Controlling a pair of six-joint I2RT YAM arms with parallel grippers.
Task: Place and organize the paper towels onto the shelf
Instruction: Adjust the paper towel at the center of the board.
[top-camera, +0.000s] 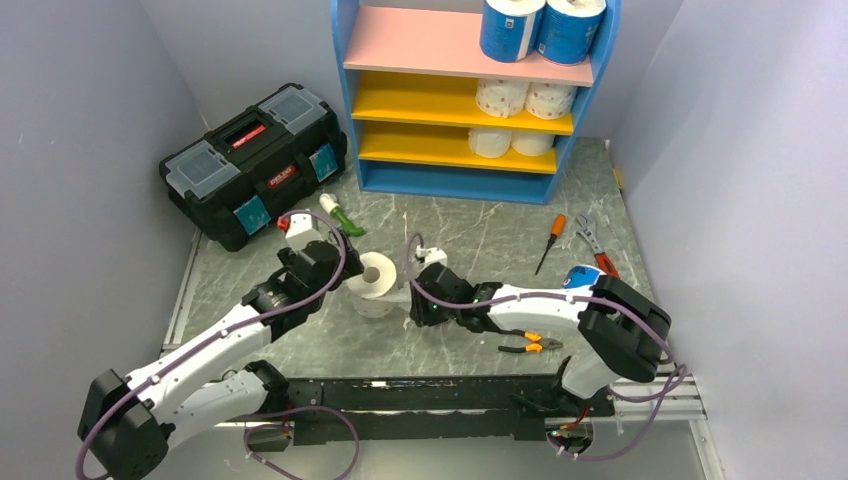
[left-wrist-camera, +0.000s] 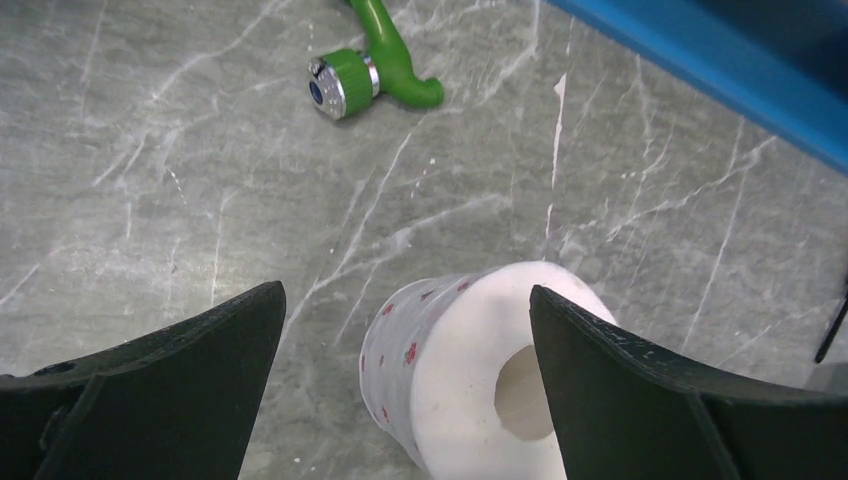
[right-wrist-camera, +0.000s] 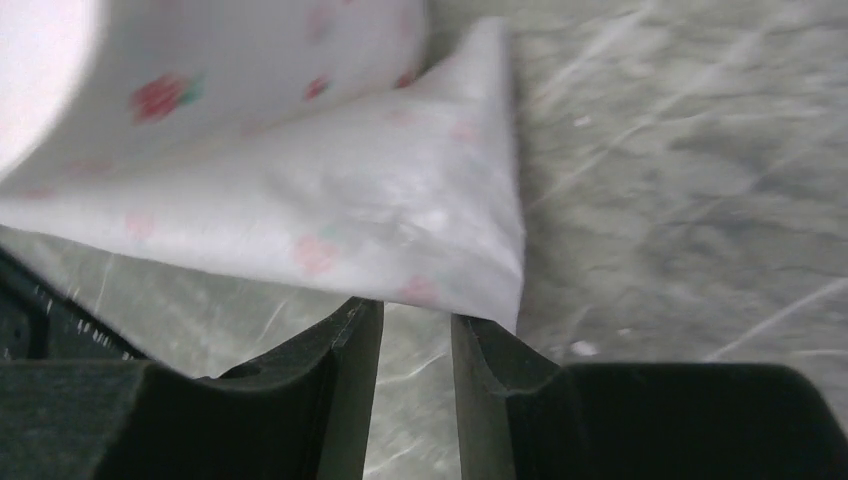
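A white paper towel roll with pink dots (top-camera: 378, 275) (left-wrist-camera: 470, 370) stands on end on the marble table. My left gripper (top-camera: 338, 262) (left-wrist-camera: 407, 292) is open, up at the left of the roll and not touching it. My right gripper (top-camera: 418, 296) (right-wrist-camera: 415, 312) is at the roll's right base, part open at its loose sheet (right-wrist-camera: 400, 220). The blue-framed shelf (top-camera: 470, 185) at the back holds two blue-wrapped rolls (top-camera: 512, 28) on the pink board. Two dotted rolls (top-camera: 502, 97) and two white rolls (top-camera: 490, 142) sit on the yellow boards.
A black toolbox (top-camera: 255, 165) sits back left, with a green-handled tool (top-camera: 340, 218) (left-wrist-camera: 385, 70) lying beside it. A screwdriver (top-camera: 550, 240), a wrench (top-camera: 590, 235) and pliers (top-camera: 530, 345) lie to the right. A blue-wrapped roll (top-camera: 580, 275) shows behind the right arm. Walls close both sides.
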